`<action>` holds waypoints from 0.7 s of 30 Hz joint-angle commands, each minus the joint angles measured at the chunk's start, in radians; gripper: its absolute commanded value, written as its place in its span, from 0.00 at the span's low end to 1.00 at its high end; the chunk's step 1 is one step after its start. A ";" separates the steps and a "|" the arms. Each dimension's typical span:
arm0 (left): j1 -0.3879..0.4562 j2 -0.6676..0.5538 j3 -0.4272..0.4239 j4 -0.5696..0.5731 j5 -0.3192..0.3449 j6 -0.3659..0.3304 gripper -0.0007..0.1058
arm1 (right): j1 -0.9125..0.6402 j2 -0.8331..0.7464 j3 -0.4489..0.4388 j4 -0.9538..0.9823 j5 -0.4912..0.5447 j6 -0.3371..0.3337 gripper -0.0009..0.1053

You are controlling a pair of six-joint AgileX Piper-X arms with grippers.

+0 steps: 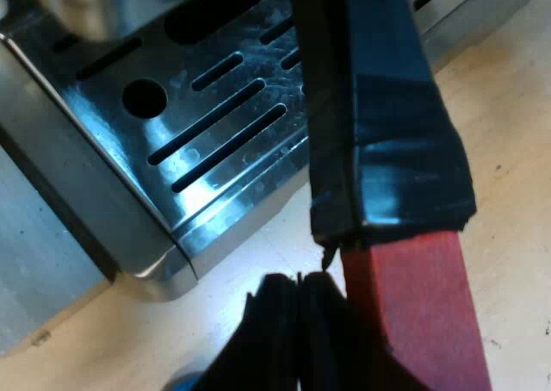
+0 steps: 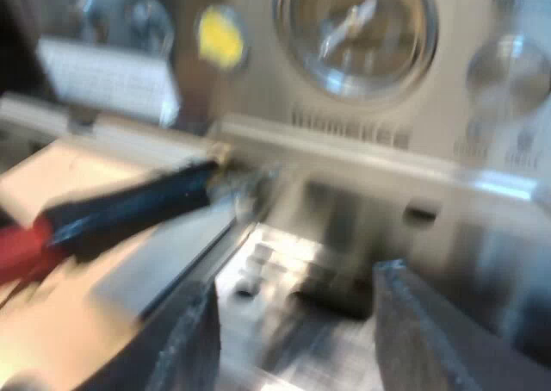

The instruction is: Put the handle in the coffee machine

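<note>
Left pincer (image 1: 300,281): the two black fingers meet tip to tip with only a thin seam between them, nothing visible in the seam. They sit just beside the red end (image 1: 413,313) of the holder's handle (image 1: 387,107); cannot tell whether they touch it. The dark handle runs from there up across the slotted metal drip tray (image 1: 215,124) at the espresso machine's base, with pale counter (image 1: 508,133) beyond the tray's edge. Right pincer (image 2: 295,279): fingers spread wide apart, holding nothing, hanging over the drip tray in front of the espresso machine (image 2: 362,141). Between the fingers the tray and the dark gap under the machine's front panel show. From this side the holder (image 2: 245,184) has its metal end up under the overhang of the machine's front, below the round gauge (image 2: 355,29). Its dark handle slants outward and down, away from the machine, ending in red. Blur there: cannot tell whether the holder is locked in or merely pressed against the fitting. A yellow round spot (image 2: 219,34) sits on the panel near the gauge.
</note>
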 commanded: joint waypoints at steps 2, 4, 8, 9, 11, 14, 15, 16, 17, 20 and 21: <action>-0.041 -0.007 0.000 -0.017 0.017 -0.044 0.01 | 0.002 -0.081 -0.004 0.110 -0.081 0.012 0.43; -0.061 -0.010 0.000 -0.019 0.017 -0.075 0.01 | 0.002 -0.142 -0.004 0.159 -0.122 0.012 0.43; -0.072 -0.020 0.001 -0.019 -0.006 -0.094 0.01 | 0.002 -0.212 -0.004 0.236 -0.122 0.012 0.43; -0.071 -0.024 0.001 -0.019 -0.006 -0.101 0.01 | 0.002 -0.232 -0.004 0.257 -0.122 0.012 0.43; -0.071 -0.032 0.001 -0.019 -0.006 -0.124 0.01 | 0.002 -0.249 -0.004 0.275 -0.122 0.012 0.43; -0.075 -0.044 0.001 -0.019 -0.002 -0.153 0.01 | 0.002 -0.257 -0.004 0.281 -0.122 0.012 0.43; -0.075 -0.047 0.001 -0.019 0.000 -0.153 0.01 | 0.002 -0.267 -0.004 0.289 -0.122 0.012 0.43; -0.081 -0.047 0.001 -0.019 0.000 -0.153 0.01 | 0.002 -0.280 -0.004 0.295 -0.122 0.012 0.43; -0.084 -0.047 0.001 -0.019 -0.002 -0.153 0.01 | 0.002 -0.282 -0.004 0.295 -0.122 0.012 0.43; -0.117 -0.047 0.001 -0.013 -0.001 -0.179 0.01 | 0.002 -0.282 -0.004 0.295 -0.122 0.012 0.43; -0.130 -0.047 0.001 -0.012 -0.001 -0.185 0.01 | 0.002 -0.282 -0.004 0.297 -0.122 0.012 0.43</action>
